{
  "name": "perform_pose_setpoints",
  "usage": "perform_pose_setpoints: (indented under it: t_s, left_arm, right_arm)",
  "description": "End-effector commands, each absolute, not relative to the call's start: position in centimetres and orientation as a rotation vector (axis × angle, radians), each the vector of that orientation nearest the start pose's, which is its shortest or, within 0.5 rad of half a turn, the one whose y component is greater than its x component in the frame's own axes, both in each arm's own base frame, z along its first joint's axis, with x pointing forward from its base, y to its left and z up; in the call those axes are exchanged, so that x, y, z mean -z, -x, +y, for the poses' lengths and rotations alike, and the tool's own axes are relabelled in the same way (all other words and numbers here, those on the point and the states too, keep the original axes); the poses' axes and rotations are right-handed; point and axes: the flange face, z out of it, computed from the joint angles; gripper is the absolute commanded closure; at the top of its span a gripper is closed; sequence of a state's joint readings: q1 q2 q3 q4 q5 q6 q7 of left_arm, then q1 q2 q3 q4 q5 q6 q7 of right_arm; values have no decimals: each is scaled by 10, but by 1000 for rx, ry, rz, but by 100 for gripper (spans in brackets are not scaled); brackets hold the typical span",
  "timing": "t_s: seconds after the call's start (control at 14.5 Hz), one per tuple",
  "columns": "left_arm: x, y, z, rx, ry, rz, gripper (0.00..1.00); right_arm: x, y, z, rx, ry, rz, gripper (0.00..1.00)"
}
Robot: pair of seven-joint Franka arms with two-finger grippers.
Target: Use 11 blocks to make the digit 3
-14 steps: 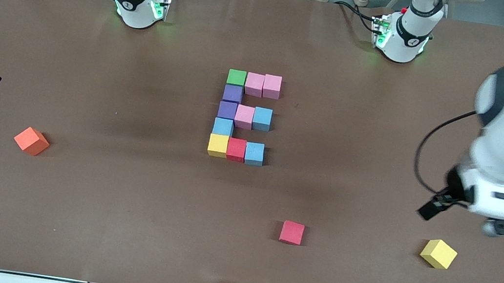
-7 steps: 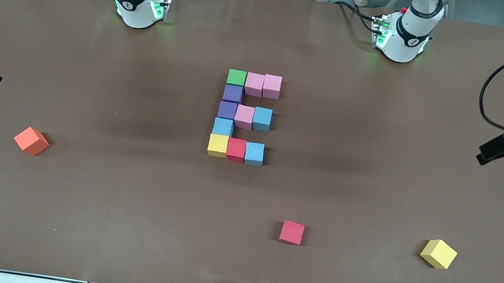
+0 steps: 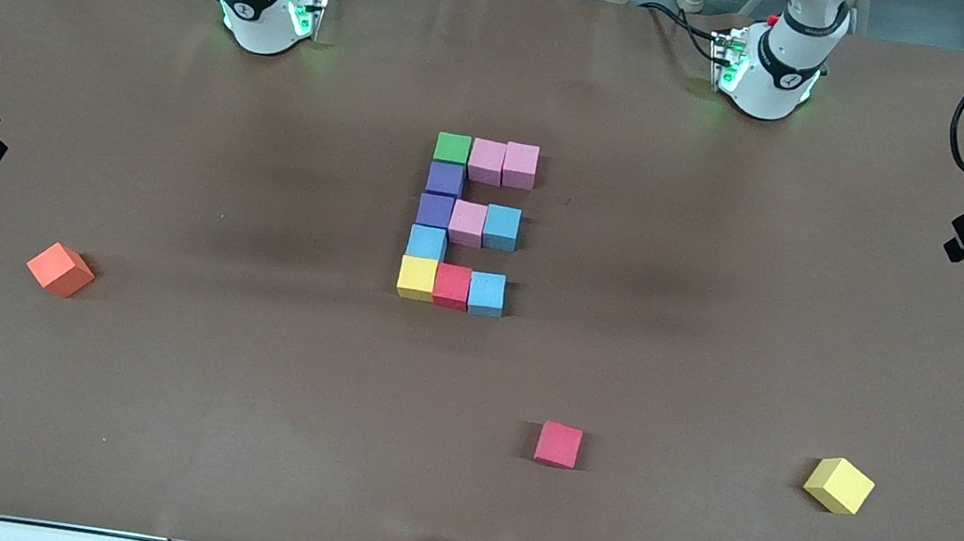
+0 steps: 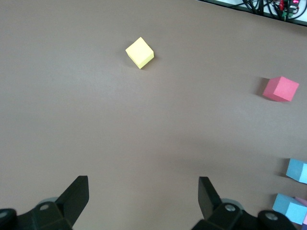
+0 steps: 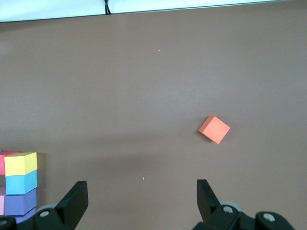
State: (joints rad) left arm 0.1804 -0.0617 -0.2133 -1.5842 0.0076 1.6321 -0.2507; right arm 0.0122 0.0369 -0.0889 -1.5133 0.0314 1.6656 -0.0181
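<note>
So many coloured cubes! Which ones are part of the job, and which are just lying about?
Part of the job:
- the eleven touching cubes at mid-table, forming the figure

Lying about:
- orange cube, toward the right arm's end
- loose red cube, nearer the front camera than the figure
- loose yellow cube, toward the left arm's end

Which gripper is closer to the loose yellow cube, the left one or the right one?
The left. The left gripper, open, is up at its own end of the table, where the loose yellow cube lies. The right gripper, open, is at the other end, near the orange cube.
</note>
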Motion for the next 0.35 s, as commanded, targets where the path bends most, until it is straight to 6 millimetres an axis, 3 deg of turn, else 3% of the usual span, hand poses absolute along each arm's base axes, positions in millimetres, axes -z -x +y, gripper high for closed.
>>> perform_pose_setpoints:
  t_s: [0.0,0.28]
  left_arm:
    - [-658,-541,-21,206,3139,-237,0]
    - [-651,-563,-23,193,3128,124,0]
  right_arm:
    - [-637,-575,-42,171,3131,99,0]
    - [-623,-574,-40,128,3133,94,0]
